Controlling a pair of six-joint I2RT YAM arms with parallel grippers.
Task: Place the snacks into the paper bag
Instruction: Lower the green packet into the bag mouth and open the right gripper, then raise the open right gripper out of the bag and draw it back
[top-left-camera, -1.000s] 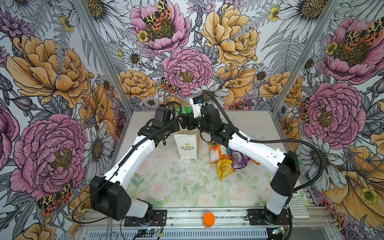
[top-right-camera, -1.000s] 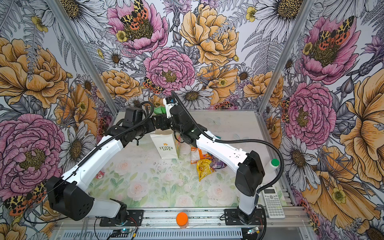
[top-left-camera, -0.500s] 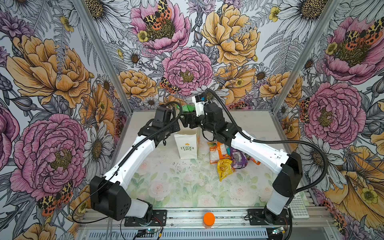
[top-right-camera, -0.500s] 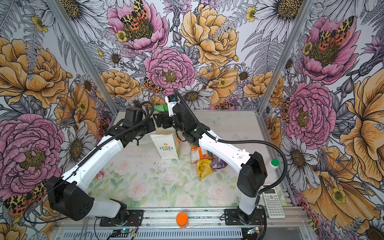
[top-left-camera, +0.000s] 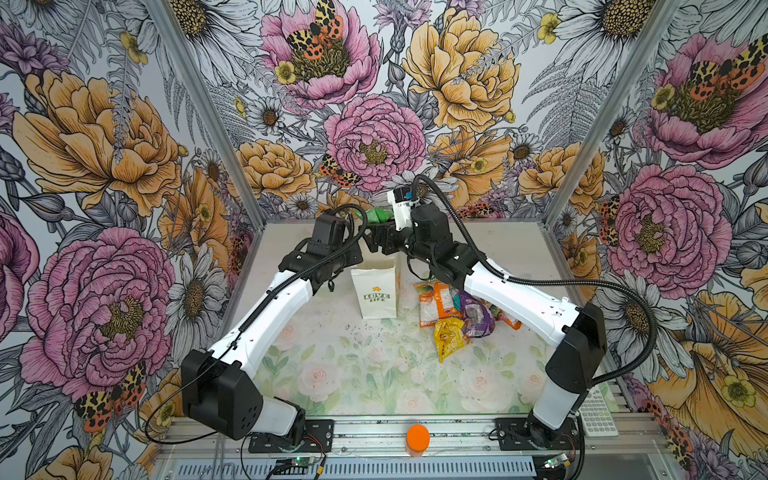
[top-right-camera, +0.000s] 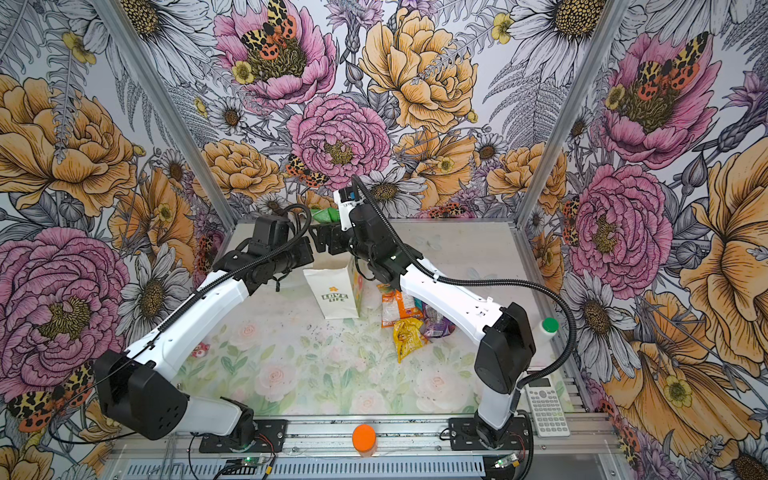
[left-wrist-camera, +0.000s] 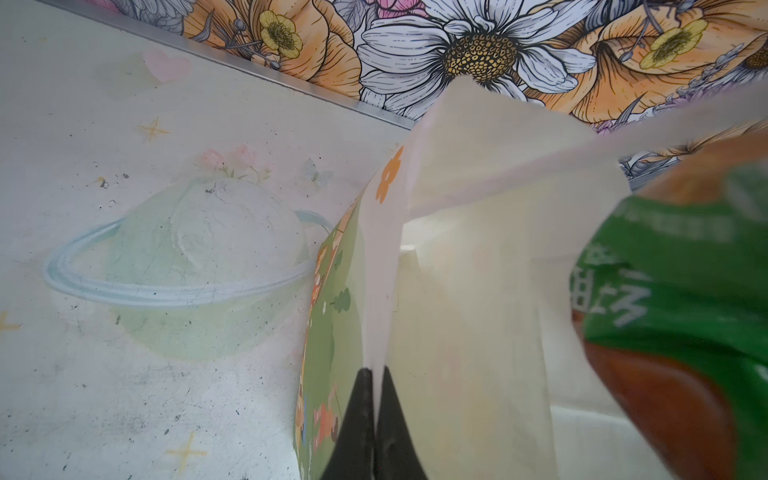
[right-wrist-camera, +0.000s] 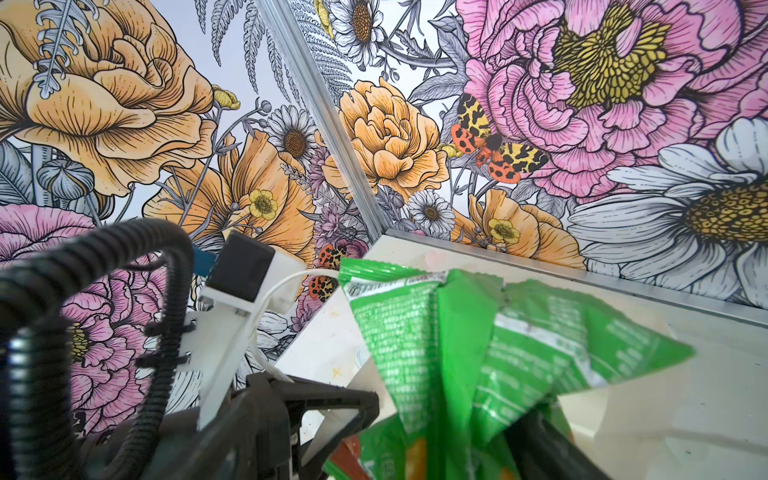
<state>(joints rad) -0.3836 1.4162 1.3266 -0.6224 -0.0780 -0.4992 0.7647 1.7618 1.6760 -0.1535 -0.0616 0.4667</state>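
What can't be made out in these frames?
Paper bag inside: both top views, right arm covers its mouth.
Right gripper: right wrist view, green packet hides jaws; grip unclear.
Snacks count: both top views, right arm overlaps pile.
Left wrist view: green packet blurred, cut by edge.

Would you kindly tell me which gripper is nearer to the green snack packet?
Right. The green snack packet sits at the right gripper's fingertips, over the paper bag's open mouth. The left gripper is just beside it, pinching the bag's rim.
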